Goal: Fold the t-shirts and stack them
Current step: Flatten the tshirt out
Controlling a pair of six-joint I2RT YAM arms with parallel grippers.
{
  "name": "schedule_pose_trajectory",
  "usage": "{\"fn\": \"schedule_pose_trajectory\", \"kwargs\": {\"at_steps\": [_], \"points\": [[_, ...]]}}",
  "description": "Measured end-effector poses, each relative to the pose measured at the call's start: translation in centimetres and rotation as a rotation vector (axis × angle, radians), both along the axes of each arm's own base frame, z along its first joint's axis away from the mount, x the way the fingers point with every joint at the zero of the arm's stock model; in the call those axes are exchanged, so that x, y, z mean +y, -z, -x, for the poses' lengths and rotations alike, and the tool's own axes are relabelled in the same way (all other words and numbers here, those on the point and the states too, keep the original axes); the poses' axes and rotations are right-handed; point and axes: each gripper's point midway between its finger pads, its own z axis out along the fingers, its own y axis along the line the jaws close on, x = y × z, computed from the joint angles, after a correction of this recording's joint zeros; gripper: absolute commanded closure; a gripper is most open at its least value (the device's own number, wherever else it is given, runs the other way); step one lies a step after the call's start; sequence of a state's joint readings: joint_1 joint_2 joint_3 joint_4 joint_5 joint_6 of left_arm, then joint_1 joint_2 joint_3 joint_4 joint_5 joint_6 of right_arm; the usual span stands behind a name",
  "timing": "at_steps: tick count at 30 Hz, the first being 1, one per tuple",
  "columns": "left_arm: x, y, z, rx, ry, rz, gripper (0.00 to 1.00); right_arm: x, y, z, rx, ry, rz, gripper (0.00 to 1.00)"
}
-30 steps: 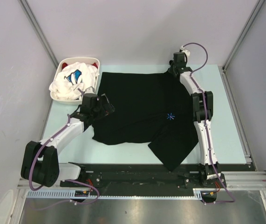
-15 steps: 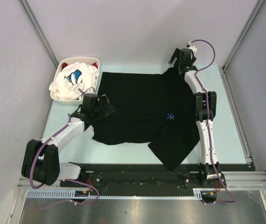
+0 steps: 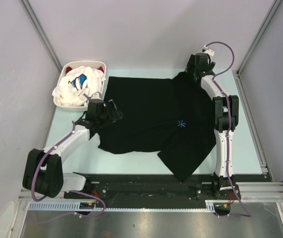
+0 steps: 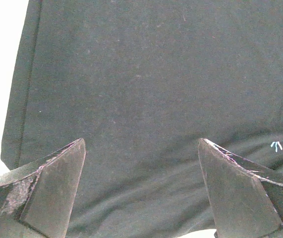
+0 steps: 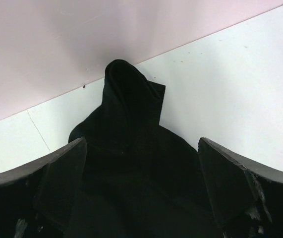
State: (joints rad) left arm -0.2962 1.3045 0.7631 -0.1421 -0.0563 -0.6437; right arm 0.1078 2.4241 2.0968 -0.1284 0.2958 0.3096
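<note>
The black t-shirt (image 3: 146, 114) lies spread across the middle of the pale bench (image 3: 243, 148). Its far hem runs close to the back wall and a loose lower corner reaches toward the near rail. Bare bench shows as a wide strip along the right side, a narrower band at the near left, and a thin margin behind the shirt. Grey walls close in on the left, far and right sides. The white basket (image 3: 60, 104) fills the far left corner just beside the shirt's left edge. It holds a white t-shirt (image 3: 72, 91) heaped over a red t-shirt (image 3: 71, 66).

The left fingers (image 4: 52, 193) stand wide apart over the shirt's left portion, with flat cloth under and between them and its left edge just beyond. The right fingers (image 5: 233, 186) are also spread wide at the shirt's far right corner. A bunched peak of black cloth rises between them, close to the back wall.

A tiny blue starburst mark (image 3: 181, 124) sits on the shirt. The white shirt carries blue print too small to read.
</note>
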Motion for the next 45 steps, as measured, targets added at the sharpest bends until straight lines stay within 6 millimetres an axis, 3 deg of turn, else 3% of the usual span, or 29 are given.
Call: {"fn": "schedule_pose_trajectory", "kwargs": {"at_steps": [3, 6, 14, 21, 28, 37, 42, 45], "points": [[-0.2, -0.3, -0.1, -0.008, 0.008, 0.011, 0.00, -0.4, -1.3, 1.0, 0.023, 0.002, 0.022, 0.00], [-0.4, -0.3, 0.0, -0.008, 0.016, 0.019, 0.00, -0.8, -1.4, 1.9, 0.060, 0.006, 0.049, 0.03], [-0.7, -0.7, -0.1, -0.022, 0.027, 0.033, 0.00, -1.8, 1.8, 4.1, 0.235, -0.007, 0.145, 0.23], [-1.1, -0.8, 0.0, -0.024, 0.045, 0.048, 0.00, -1.4, 4.8, 5.2, 0.340, -0.052, 0.199, 0.30], [-1.2, -0.8, 0.0, -0.023, 0.049, 0.051, 0.00, 0.2, 5.4, 5.5, 0.368, -0.102, 0.230, 0.30], [-1.2, -0.8, 0.0, -0.023, 0.049, 0.051, 0.00, 1.5, 5.6, 4.2, 0.349, -0.123, 0.259, 0.50], [-1.2, -0.8, 0.0, -0.023, 0.048, 0.050, 0.00, 1.1, 6.4, 3.2, 0.344, -0.105, 0.269, 0.51], [-1.2, -0.8, 0.0, -0.023, 0.048, 0.050, 0.00, 0.9, 6.5, 3.0, 0.340, -0.100, 0.271, 0.58]]}}
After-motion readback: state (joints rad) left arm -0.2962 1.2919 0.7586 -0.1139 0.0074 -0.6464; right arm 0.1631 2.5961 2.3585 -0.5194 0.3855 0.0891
